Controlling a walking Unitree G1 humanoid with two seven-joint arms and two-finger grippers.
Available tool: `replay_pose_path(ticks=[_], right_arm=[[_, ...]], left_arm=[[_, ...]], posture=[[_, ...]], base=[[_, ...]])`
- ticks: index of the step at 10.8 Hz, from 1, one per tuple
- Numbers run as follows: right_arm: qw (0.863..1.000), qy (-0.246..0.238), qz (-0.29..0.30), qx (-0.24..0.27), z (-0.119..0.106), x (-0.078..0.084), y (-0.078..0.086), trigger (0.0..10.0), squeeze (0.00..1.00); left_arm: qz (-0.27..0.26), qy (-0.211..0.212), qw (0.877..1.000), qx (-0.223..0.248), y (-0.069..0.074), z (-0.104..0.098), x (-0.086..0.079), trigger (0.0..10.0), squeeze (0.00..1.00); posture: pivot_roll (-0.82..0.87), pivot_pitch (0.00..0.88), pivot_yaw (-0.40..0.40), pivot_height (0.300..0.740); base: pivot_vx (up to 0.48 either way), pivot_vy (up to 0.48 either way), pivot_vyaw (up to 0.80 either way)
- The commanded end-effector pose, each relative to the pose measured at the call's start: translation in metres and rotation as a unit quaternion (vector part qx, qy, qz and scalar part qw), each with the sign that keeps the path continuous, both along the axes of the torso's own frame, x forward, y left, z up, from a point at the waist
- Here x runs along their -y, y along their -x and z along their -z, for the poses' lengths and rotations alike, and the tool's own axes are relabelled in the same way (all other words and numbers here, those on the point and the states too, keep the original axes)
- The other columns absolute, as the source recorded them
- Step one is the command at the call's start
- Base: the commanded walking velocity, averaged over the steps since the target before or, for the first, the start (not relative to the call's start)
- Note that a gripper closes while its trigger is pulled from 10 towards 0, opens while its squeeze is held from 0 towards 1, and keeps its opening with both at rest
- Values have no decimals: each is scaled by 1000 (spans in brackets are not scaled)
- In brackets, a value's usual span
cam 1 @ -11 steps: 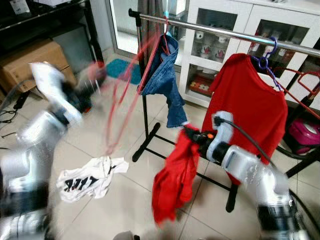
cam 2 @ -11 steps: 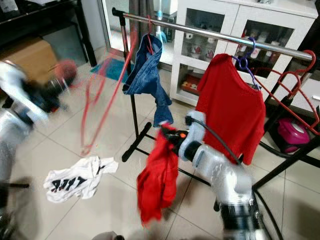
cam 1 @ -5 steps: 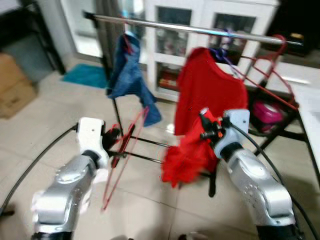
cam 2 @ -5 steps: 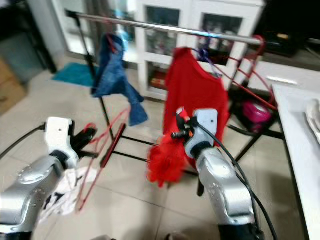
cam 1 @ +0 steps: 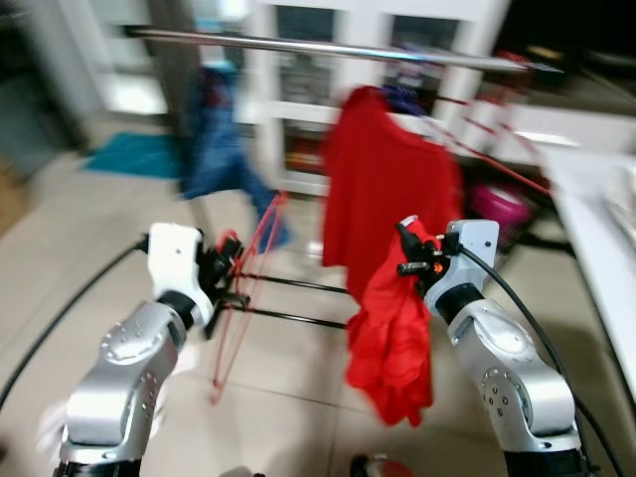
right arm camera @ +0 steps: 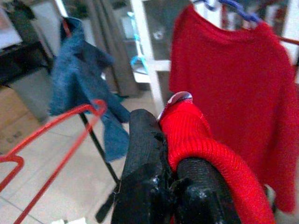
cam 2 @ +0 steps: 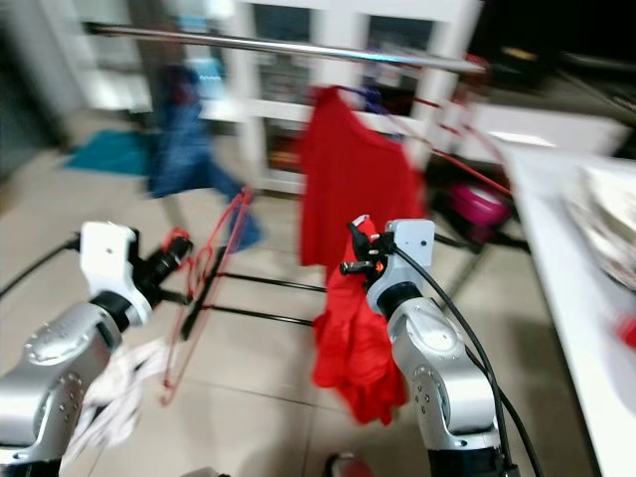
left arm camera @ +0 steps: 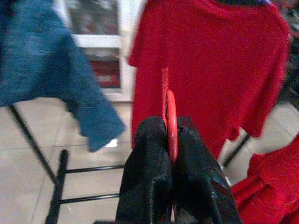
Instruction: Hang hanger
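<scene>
L gripper [cam 1: 225, 270] pinches red hanger [cam 1: 241, 288] w/ frame dangling toward floor, R gripper [cam 1: 409, 260] clamps loose red shirt [cam 1: 392, 338] below rail [cam 1: 328, 47]; imo keep hanger steady, thread its arm into shirt neck before lifting.

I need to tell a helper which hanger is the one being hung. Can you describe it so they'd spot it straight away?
Start at the steel clothes rail with a red shirt and a blue garment hanging on it. In front of it, lower down, the left hand pinches a thin red hanger. Unlike the hangers holding clothes on the rail, it is bare and dangles toward the floor.
</scene>
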State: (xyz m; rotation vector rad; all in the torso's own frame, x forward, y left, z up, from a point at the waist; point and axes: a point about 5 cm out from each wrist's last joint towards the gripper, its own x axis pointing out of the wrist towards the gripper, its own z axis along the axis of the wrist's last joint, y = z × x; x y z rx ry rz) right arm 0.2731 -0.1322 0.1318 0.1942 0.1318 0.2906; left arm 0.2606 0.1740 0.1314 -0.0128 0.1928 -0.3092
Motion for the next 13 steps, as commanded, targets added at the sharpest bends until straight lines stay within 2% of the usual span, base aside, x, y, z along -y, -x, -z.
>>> replay_pose_path(ticks=[1,2,4,6,10,13], right_arm=[[1000,5,-5,9,-6,-1,0,10000,0],[1000,12,8,-2,0,2,2,10000,0],[1000,-18,16,-20,5,5,5,10000,0],[999,-16,28,-29,8,8,6,10000,0],[999,-7,37,-36,11,11,9,10000,0],[998,8,34,-44,14,9,2,10000,0]], left_arm=[[5,-13,1000,-3,1,3,0,10000,0],[13,-13,1000,-7,2,4,2,10000,0],[30,-26,999,-8,3,6,6,10000,0],[32,-40,999,-7,1,8,8,10000,0],[22,-39,999,-19,-6,12,10,10000,0],[12,-34,999,-8,-9,10,12,10000,0]], posture=[[-50,0,42,740],[-50,0,43,740],[-50,0,44,740],[-55,0,49,740],[-69,0,55,740],[-57,0,39,740]], base=[[0,0,-800],[0,0,-800],[0,0,-800],[0,0,-800],[0,0,-800],[0,0,-800]])
